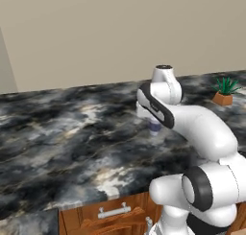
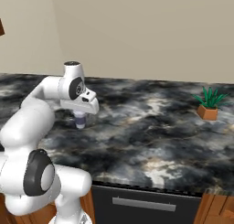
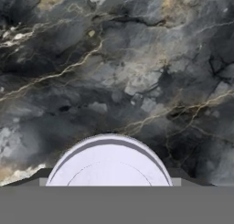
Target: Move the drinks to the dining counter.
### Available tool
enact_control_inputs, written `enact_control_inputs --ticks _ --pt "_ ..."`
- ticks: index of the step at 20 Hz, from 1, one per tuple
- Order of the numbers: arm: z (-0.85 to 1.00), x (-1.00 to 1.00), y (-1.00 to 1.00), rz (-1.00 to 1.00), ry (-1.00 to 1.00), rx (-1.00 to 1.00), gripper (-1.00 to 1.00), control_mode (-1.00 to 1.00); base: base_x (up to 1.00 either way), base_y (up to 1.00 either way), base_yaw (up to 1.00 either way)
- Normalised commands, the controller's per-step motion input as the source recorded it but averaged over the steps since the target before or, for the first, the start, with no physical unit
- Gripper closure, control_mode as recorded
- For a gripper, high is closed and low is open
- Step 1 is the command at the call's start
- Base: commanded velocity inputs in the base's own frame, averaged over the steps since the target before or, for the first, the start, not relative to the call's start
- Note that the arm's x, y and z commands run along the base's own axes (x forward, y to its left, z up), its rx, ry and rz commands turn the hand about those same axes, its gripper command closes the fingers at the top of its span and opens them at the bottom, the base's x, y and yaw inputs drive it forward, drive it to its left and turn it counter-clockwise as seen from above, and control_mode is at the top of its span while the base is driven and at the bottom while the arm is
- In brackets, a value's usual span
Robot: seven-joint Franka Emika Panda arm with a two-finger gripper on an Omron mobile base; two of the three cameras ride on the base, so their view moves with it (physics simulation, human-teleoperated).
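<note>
The gripper point(image 2: 81, 120) points straight down over the dining counter point(image 1: 72, 138), its jaws open around the top of the purple-blue cup point(image 2: 81, 122), whose white lid sits right between them in the hand view. A small potted plant point(image 2: 209, 104) (orange pot) stands well apart from the jaws.

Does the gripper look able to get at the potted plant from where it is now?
Probably not without a big swing: the gripper sits over a purple-blue cup, and the potted plant stands far off across bare marble counter. Nothing blocks the path.

Plain beige wall point(image 1: 96, 32), wooden cabinets point(image 1: 110, 215)
</note>
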Motion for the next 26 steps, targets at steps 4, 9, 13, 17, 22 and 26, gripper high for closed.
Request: enact_control_inputs --ticks 4,9,13,17,22,26 --pt "-0.26 0.61 0.0 0.01 0.0 -0.06 1.0 -1.0 0.0 0.0 0.0" --pt "-0.42 0.41 0.0 0.06 0.0 -0.01 1.0 -1.0 0.0 0.0 0.0" --pt "-0.44 0.23 0.0 0.07 0.0 0.0 1.0 -1.0 0.0 0.0 0.0" --pt "-0.37 0.25 0.0 0.05 0.0 0.0 1.0 -1.0 0.0 0.0 0.0" --pt "-0.26 0.28 0.0 0.04 0.0 0.0 1.0 -1.0 0.0 0.0 0.0" --pt "-0.14 0.22 0.0 0.04 0.0 0.0 1.0 -1.0 0.0 0.0 0.0"
